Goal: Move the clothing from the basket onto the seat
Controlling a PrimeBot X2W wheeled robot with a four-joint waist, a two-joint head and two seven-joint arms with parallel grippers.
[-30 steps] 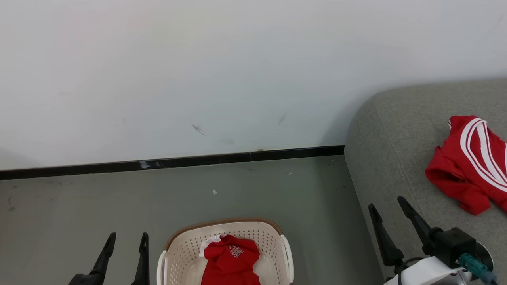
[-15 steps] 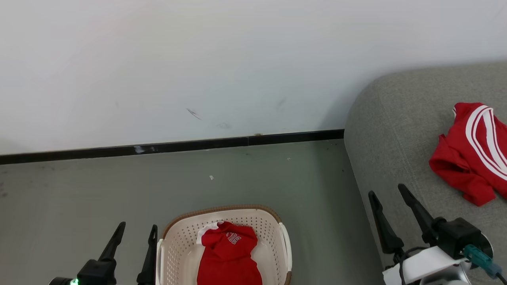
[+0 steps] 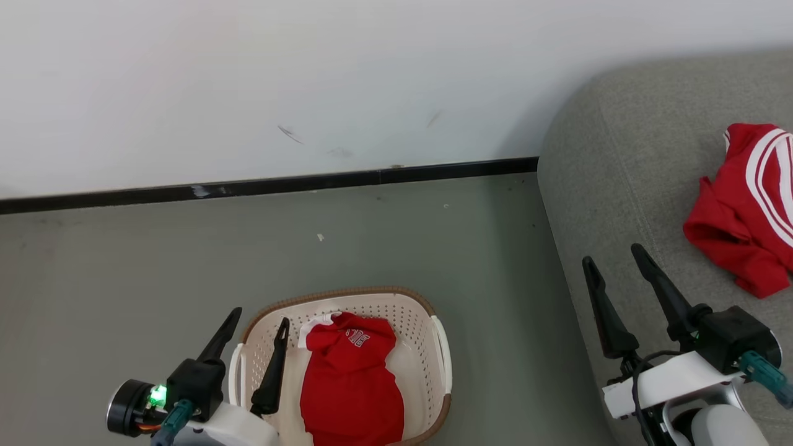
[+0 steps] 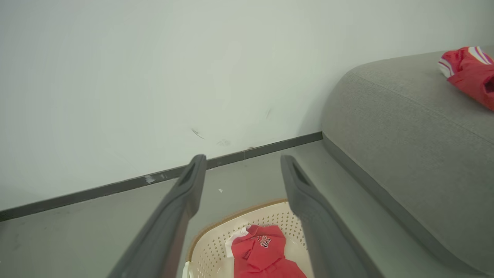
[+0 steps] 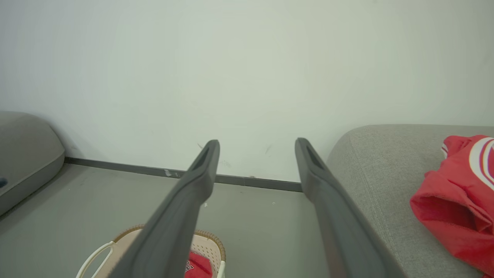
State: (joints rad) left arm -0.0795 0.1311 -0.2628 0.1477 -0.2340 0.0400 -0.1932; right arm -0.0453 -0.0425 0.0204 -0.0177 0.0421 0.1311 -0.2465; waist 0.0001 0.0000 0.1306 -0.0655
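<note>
Here, a red fabric shirt [image 3: 350, 378] with a white collar and white lettering lies crumpled inside the cream-white perforated plastic laundry basket [image 3: 334, 293] with a brown woven-look rim. Its collar points to the far side and its body runs toward the near edge. The basket stands on the grey-green floor [image 3: 124, 260], near the robot and a little left of centre.

The left gripper [image 3: 260, 316] hangs at the basket's near left with its two long dark fingers spread wide and nothing between them. In the head view one finger crosses the basket's left side and the other stays outside the rim; whether either touches the plastic cannot be told.

To the right, across a strip of floor, sits the large grey-green fabric-upholstered sofa [image 3: 619, 173] with rounded edges and a stitched seam. A second red shirt [image 3: 746, 204] with white stripes lies bunched on its cushion at the far right, well apart from the basket. The right gripper [image 3: 610, 254] is over the sofa's near left edge, fingers released and empty, left of that shirt and clear of it.

Farther off, a black skirting strip [image 3: 279, 184] runs under a scuffed white wall [image 3: 310, 74].
</note>
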